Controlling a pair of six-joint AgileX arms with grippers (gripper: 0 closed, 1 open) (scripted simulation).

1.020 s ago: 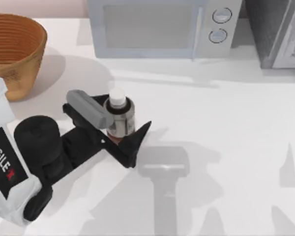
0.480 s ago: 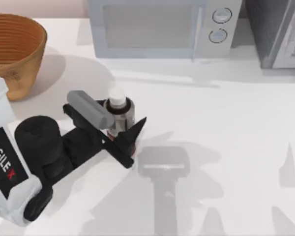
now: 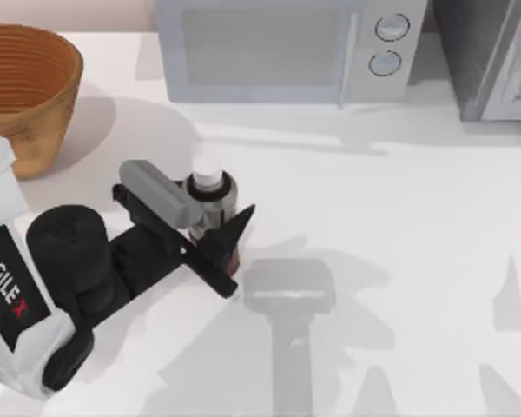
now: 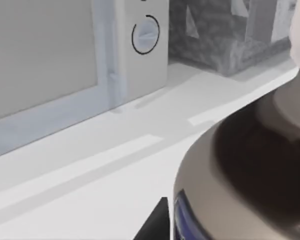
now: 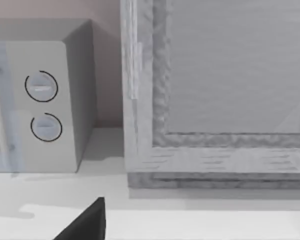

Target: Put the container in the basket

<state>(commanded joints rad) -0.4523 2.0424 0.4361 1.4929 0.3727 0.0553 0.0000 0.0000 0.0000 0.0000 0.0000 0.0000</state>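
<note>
Where "AGILEX" reads, left gripper (image 3: 210, 221) around upright container (image 3: 212, 201).

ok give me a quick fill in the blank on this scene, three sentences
1. The left gripper is closed around the small white-capped ____ .
2. The round woven wicker basket stands at the table's far ____ corner in the top view.
3. The grey microwave has ____ round dials.

Missing words: bottle; left; two
</note>
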